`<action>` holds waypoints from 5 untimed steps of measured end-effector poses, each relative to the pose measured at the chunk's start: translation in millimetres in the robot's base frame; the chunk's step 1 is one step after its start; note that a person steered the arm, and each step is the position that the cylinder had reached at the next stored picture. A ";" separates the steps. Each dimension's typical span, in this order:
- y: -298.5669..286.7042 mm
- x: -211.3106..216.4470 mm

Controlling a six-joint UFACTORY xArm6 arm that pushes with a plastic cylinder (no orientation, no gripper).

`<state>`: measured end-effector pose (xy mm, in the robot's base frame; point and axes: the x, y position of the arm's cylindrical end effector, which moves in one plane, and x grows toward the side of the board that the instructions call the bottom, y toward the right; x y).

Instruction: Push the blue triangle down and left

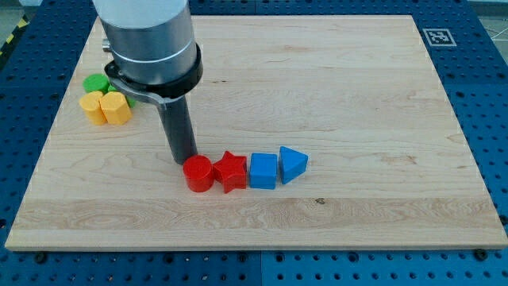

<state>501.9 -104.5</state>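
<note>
The blue triangle [293, 164] lies on the wooden board [333, 87], at the right end of a row of four blocks just below the middle. To its left, touching it, is a blue cube [263, 170], then a red star [230, 171], then a red cylinder [198, 173]. My tip [184, 159] stands at the row's left end, just up and left of the red cylinder and close to it. The tip is well to the left of the blue triangle, with three blocks between them.
Near the board's upper left stand two yellow blocks [105, 107] side by side, with a green block [97, 83] just above them. The arm's grey housing [151, 40] hides part of the board's top left. A marker tag [439, 36] sits at the top right corner.
</note>
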 end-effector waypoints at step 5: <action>121.9 -26.2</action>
<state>475.7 17.4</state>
